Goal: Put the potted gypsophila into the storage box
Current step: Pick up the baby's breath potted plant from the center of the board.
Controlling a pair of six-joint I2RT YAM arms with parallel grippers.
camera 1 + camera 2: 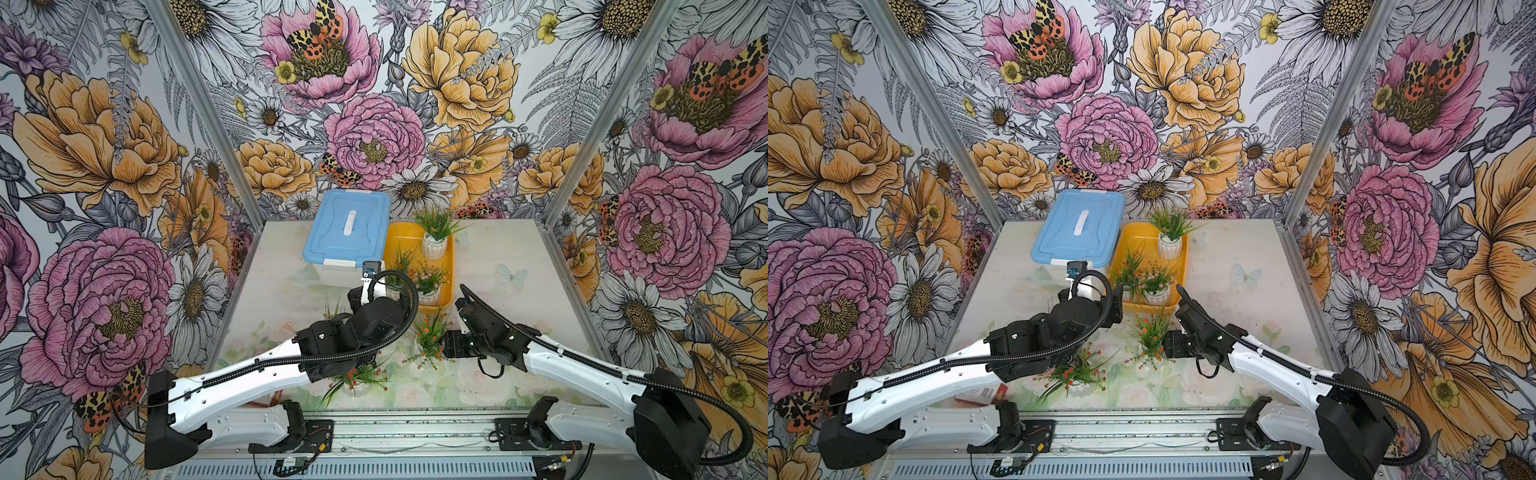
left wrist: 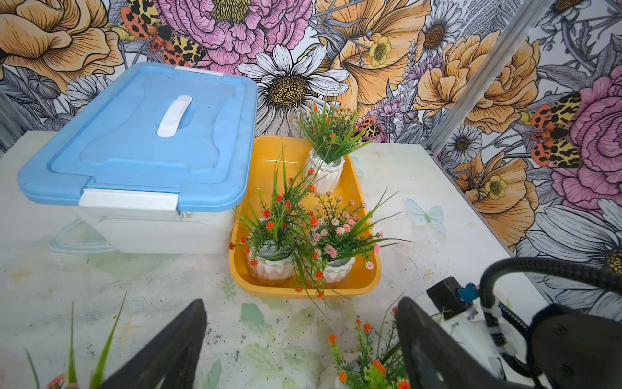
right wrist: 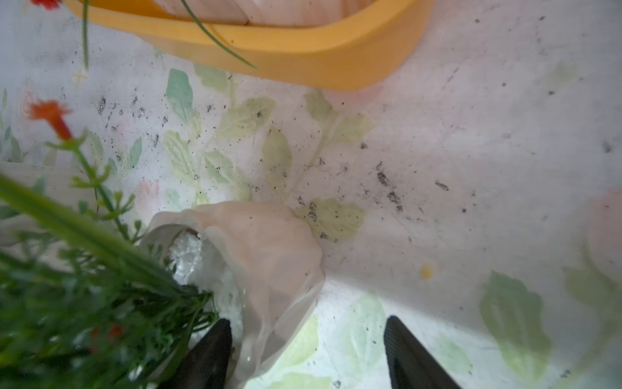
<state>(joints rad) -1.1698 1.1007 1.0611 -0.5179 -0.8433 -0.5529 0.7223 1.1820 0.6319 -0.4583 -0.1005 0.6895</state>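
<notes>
The storage box (image 1: 448,266) (image 2: 266,161) is a yellow-orange tray at the back of the table, with three white-potted plants inside. On the table just in front of it stands an orange-flowered potted gypsophila (image 1: 430,338) (image 1: 1152,336). In the right wrist view my right gripper (image 3: 306,353) straddles the wall of that white pot (image 3: 269,252). One finger is over the pot's mouth, the other stands clear outside, so the jaws are open. My left gripper (image 2: 299,350) is wide open over bare table facing the tray, with the same plant's orange flowers (image 2: 367,357) by one finger.
A translucent box with a light-blue lid (image 1: 347,228) stands left of the tray, touching it. Another flowering pot (image 1: 361,376) lies under my left forearm near the front edge. Grass blades of a further plant (image 2: 97,350) show beside the left gripper. Patterned walls close three sides.
</notes>
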